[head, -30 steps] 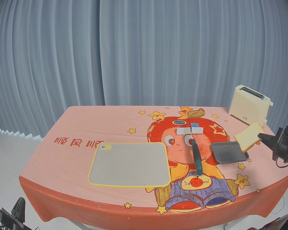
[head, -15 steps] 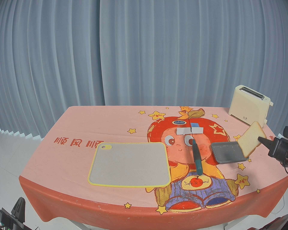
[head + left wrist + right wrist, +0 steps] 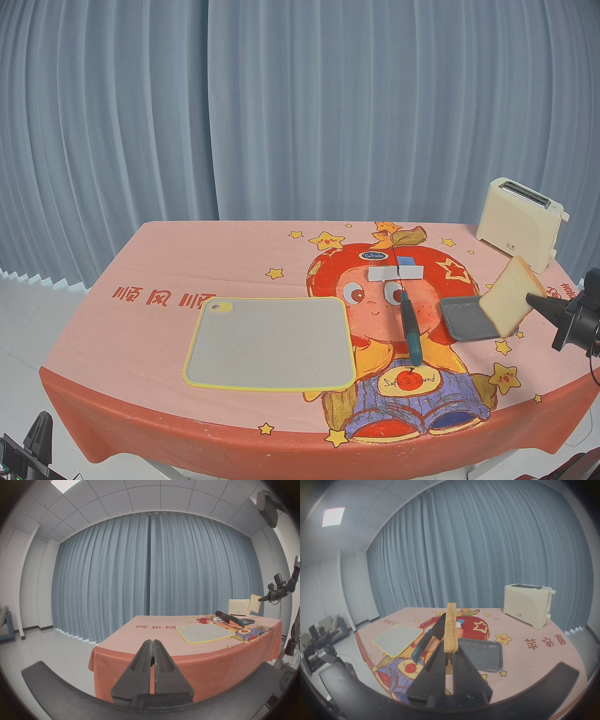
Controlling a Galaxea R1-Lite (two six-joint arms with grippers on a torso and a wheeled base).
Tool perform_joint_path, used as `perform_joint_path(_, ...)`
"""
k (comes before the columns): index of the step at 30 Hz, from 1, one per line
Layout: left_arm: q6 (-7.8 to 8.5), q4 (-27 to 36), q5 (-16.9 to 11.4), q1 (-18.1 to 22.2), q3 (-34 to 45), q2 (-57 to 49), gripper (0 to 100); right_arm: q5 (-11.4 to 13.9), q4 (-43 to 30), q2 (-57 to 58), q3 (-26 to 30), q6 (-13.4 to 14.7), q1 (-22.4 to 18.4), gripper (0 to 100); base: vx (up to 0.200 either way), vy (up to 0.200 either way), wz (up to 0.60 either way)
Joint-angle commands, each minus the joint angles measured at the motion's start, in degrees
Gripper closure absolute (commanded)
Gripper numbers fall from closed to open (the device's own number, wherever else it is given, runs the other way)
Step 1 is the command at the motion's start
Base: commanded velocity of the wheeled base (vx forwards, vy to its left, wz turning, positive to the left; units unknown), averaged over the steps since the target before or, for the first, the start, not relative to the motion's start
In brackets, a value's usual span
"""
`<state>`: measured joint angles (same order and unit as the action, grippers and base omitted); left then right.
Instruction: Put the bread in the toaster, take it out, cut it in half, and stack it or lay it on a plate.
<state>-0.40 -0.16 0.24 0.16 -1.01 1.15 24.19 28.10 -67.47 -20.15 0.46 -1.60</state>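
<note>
At the right edge of the head view, the robot's right claw [image 3: 531,299] is closed on the rim of a slice of bread [image 3: 507,299]. It holds the slice tilted in the air over the right end of a dark grey tray [image 3: 464,320], and the slice touches nothing else. The cream toaster [image 3: 522,224] stands in the upper right of the frame, slot facing up, apart from the slice. A teal-handled knife [image 3: 409,328] lies just left of the tray. A yellow-edged cutting board [image 3: 270,342] sits lower centre on the pink tabletop [image 3: 187,262]. The left claw [image 3: 152,648] hangs off the tabletop's near left corner, its jaws pressed together on nothing.

The slice looks light, soft and easily torn. A hard squeeze would likely dent the crumb, while a loose one could let it swing. The crust edge seems the firmest place to hold it, leaving the opposite edge free to enter the slot first.
</note>
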Motion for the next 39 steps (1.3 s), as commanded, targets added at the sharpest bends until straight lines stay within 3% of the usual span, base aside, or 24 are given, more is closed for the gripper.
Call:
perform_joint_path(1,-0.04,-0.02,0.02,0.02,1.01,0.08,100,1.21,-0.15,0.06,2.22,-1.69,0.63,100,0.0,0.0,0.0)
perform_joint_path(39,-0.04,-0.02,0.02,0.02,1.01,0.08,100,1.57,0.38,2.26,2.92,-1.43,8.1,100,0.0,0.0,0.0)
